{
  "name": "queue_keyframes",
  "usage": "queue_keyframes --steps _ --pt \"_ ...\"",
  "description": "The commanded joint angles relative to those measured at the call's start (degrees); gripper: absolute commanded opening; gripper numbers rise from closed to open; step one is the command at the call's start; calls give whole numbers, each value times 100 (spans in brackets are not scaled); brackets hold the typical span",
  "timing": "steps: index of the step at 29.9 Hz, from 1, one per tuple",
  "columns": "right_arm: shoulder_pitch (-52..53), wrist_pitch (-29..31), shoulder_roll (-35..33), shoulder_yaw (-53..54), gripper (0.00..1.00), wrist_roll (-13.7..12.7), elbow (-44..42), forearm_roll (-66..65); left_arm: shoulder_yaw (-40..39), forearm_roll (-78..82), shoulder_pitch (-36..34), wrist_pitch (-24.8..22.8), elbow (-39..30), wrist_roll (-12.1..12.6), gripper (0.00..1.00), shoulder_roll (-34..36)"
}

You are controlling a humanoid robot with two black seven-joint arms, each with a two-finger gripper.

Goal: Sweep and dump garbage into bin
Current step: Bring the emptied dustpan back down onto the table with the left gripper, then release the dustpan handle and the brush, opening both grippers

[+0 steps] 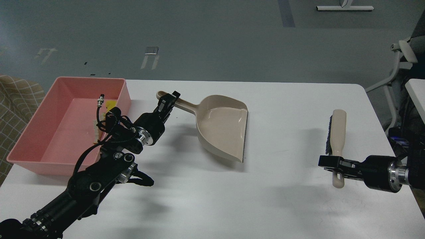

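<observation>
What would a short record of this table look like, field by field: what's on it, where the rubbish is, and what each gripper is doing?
table: white, holds the bin
bin: pink tub, far left
garbage: yellow chunk and pale strip lie inside the bin
dustpan: beige, centre, looks empty
brush: beige, dark blue bristles, held above the table at right
left gripper: at the dustpan handle, closed on it
right gripper: at the brush handle's near end, closed on it

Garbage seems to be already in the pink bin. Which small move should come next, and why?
Probably lower the dustpan to the table, still gripped. The pan is held empty above the table, and the yellow chunk and the strip lie inside the bin.
</observation>
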Motion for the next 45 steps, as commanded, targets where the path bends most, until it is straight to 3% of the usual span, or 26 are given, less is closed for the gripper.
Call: queue_keyframes --steps 1,8,10,12,13,15,16,18,32,45 --pt "-31 -6 17 2 0 58 -43 -1 16 0 8 17 170 -112 0 -77" --pt "-137 -6 140 11 0 93 -131 -10 157 -8 8 17 539 -323 0 -131" --pt "-163 -6 167 11 0 128 -175 -10 219 -9 8 8 548 -367 10 -130" --pt "-172 -6 202 11 0 128 -201 -10 219 -17 8 17 548 -367 39 -130" --pt "-172 -6 245 11 0 128 -210 -10 219 -17 8 34 548 -376 66 -139" --pt "-172 -6 272 11 0 128 -210 -10 219 -26 8 70 548 -376 89 -139" --pt "-172 -6 289 20 0 128 -210 -10 219 -26 8 96 548 -376 93 -131" --pt "-181 -6 307 11 0 128 -210 -10 227 -26 8 96 548 -376 98 -130" --pt "-260 -6 334 11 0 163 -289 -10 676 -17 377 -124 364 -526 98 80" --pt "-295 -15 334 11 0 172 -324 -10 562 -87 1062 -387 -971 -534 98 1248"
